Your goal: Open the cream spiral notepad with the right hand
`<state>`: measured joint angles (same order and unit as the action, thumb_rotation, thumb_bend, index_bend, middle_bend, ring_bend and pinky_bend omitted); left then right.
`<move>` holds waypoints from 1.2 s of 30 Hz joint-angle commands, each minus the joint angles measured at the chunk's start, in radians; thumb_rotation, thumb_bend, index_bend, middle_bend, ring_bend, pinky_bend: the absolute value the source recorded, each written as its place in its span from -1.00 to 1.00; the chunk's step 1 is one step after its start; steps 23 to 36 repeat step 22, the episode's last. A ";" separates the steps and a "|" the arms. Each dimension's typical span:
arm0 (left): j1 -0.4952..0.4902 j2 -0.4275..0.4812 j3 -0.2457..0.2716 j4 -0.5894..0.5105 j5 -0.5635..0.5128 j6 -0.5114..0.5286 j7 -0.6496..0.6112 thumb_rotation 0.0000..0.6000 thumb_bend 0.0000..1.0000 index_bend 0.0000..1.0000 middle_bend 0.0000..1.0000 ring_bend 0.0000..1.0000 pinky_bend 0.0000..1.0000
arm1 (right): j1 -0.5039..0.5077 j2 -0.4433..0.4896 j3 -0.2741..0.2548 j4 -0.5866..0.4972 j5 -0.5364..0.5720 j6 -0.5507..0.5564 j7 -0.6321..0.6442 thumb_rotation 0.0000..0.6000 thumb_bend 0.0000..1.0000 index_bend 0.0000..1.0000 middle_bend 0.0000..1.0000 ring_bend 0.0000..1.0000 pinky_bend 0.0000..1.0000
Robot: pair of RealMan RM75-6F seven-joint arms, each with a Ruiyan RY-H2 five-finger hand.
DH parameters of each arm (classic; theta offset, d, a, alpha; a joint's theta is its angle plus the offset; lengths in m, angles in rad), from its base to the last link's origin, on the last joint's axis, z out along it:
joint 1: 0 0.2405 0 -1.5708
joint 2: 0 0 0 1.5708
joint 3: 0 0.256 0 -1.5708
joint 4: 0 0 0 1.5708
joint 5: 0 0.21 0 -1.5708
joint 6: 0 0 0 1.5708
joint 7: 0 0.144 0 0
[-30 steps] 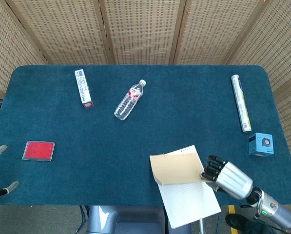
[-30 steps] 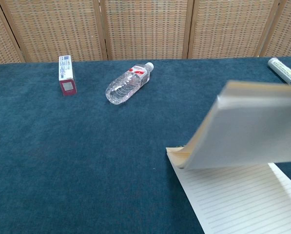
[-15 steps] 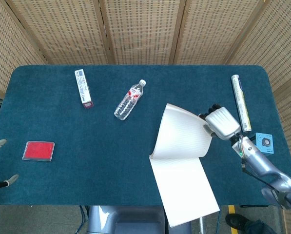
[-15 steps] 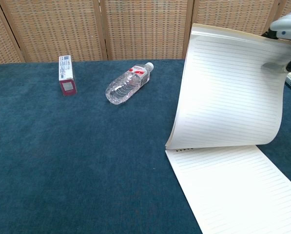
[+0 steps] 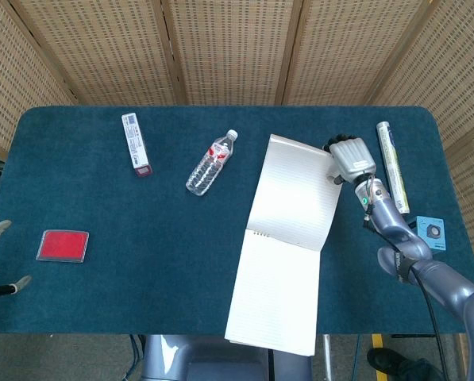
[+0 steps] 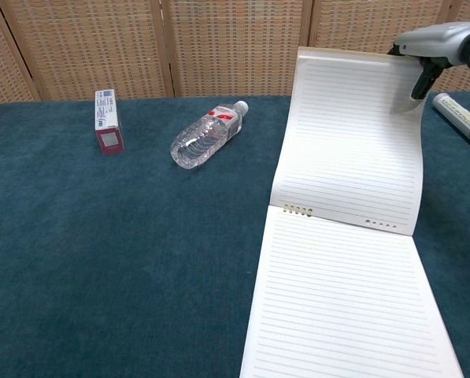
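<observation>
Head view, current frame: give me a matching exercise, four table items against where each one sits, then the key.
Things:
1. water bottle
2. red card
3. blue cube
4. cream spiral notepad

Places:
A. near the table's right edge, beside the right arm
B. lying open, far page held up at its corner by the right hand
C. on its side, left of the notepad's raised page
D. flat near the table's left edge

Pairs: 1-C, 2-D, 3-A, 4-B
</observation>
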<state>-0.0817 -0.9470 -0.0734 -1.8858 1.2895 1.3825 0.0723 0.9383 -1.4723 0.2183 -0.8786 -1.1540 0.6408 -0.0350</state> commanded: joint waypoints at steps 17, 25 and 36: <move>-0.002 0.008 0.013 -0.001 0.040 0.006 -0.022 1.00 -1.00 -1.00 -1.00 -1.00 -1.00 | -0.194 0.143 0.015 -0.246 -0.034 0.386 -0.025 1.00 -1.00 -1.00 -1.00 -1.00 -1.00; 0.010 0.006 0.020 0.005 0.073 0.035 -0.032 1.00 -1.00 -1.00 -1.00 -1.00 -1.00 | -0.340 0.228 -0.042 -0.402 -0.109 0.560 0.035 1.00 -1.00 -1.00 -1.00 -1.00 -1.00; 0.010 0.006 0.020 0.005 0.073 0.035 -0.032 1.00 -1.00 -1.00 -1.00 -1.00 -1.00 | -0.340 0.228 -0.042 -0.402 -0.109 0.560 0.035 1.00 -1.00 -1.00 -1.00 -1.00 -1.00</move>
